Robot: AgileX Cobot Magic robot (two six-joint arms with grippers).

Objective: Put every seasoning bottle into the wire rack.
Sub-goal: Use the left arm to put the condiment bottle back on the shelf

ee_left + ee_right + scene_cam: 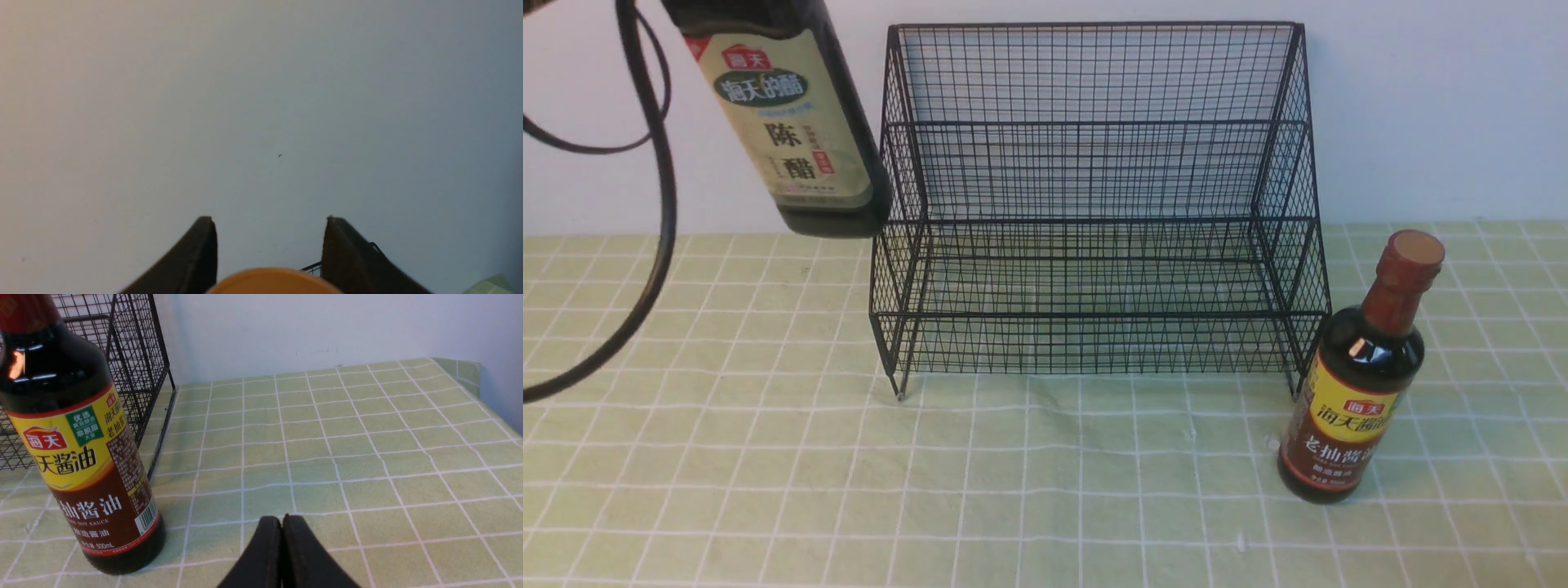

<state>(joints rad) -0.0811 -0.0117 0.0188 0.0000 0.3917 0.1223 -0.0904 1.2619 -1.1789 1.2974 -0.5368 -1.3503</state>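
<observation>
The squarish seasoning bottle with the beige label [792,122] hangs in the air, just left of the wire rack's [1094,220] left side, its base about level with the upper tier. In the left wrist view its gold cap [271,282] sits between the fingers of my left gripper [269,222], which is shut on the bottle; the gripper itself is out of the front view. The round bottle with the red-brown cap [1356,384] stands on the table by the rack's front right leg. My right gripper [282,518] is shut and empty, low beside this bottle [77,449].
A black cable [662,204] loops down at the far left. The table has a green checked cloth [1013,490], and a white wall stands behind the rack. The table's right edge [470,371] shows in the right wrist view.
</observation>
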